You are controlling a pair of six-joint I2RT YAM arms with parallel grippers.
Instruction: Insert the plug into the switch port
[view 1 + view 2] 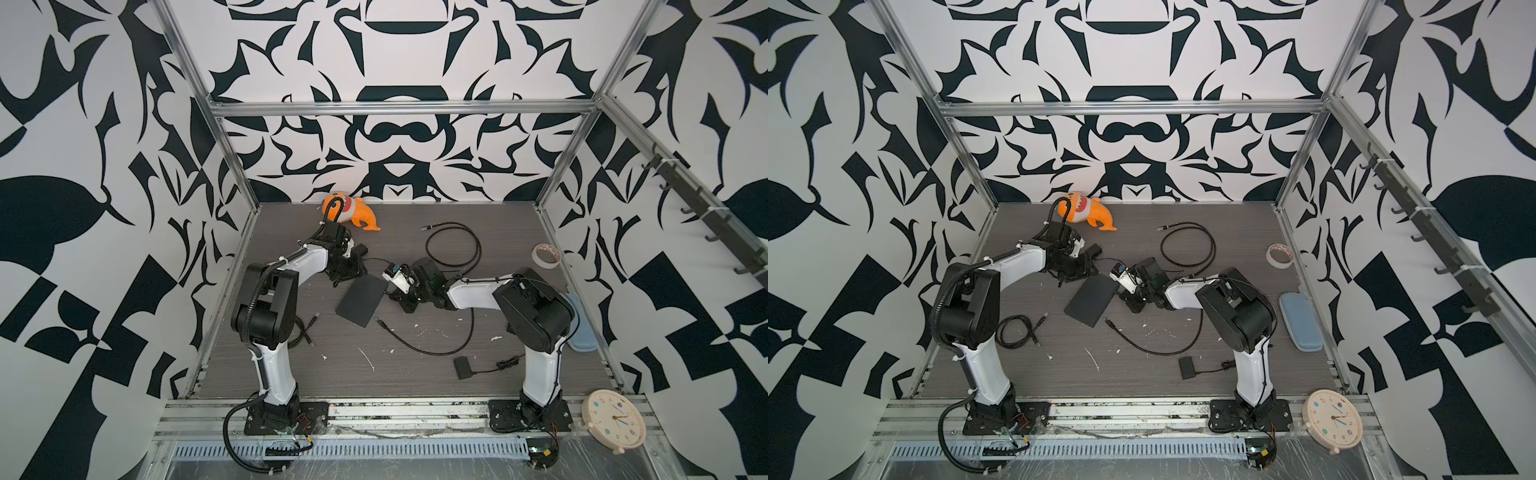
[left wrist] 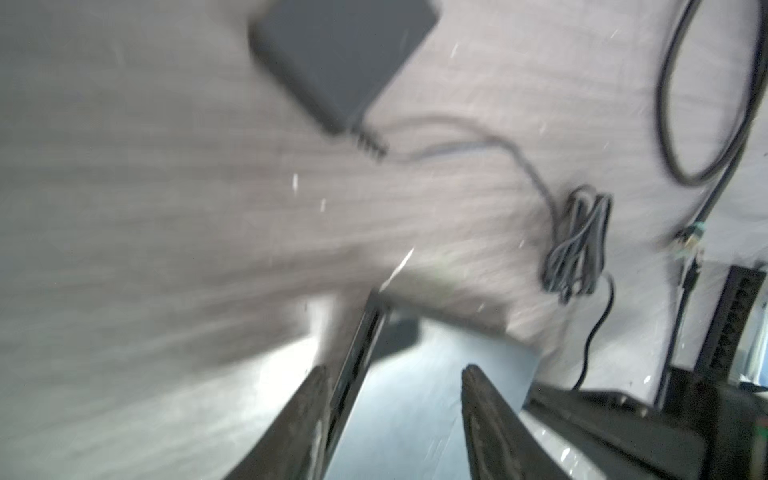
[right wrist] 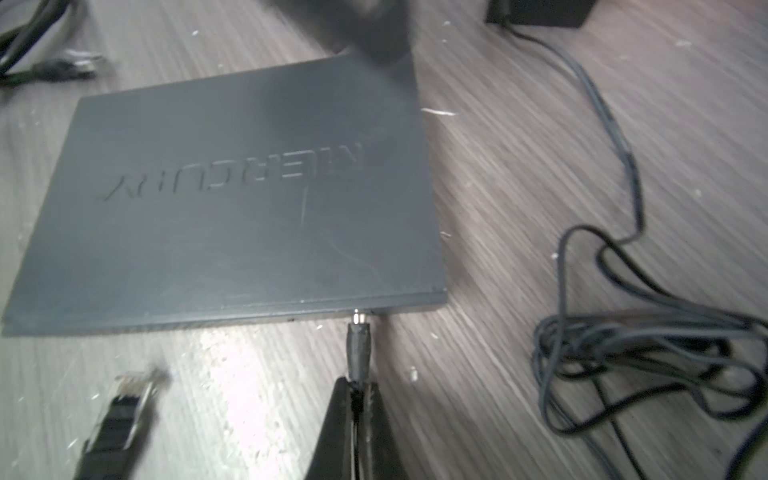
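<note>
Judge the step as insertion proper, begun but not seated. In the right wrist view, see the plug (image 3: 358, 345) end-on to the port (image 3: 374, 311) in the thin edge of the switch (image 3: 232, 199), with its bright metal tip partly showing outside. Place the switch flat on the table (image 1: 415, 386), just left of centre in both top views, with the plug at its right-hand edge. Note the right gripper (image 3: 354, 384): fingers pressed together, pinching the plug's rear end. For the next move, expect a short straight push along the plug's axis, no tilt, and probably a brace to stop the switch sliding away. Note the left gripper (image 2: 395, 374): fingers spread partway, the switch visible between them. Find it just above the switch's upper-left edge in both top views; cannot tell whether touching. Treat the left wrist view as too blurred for more.
</note>
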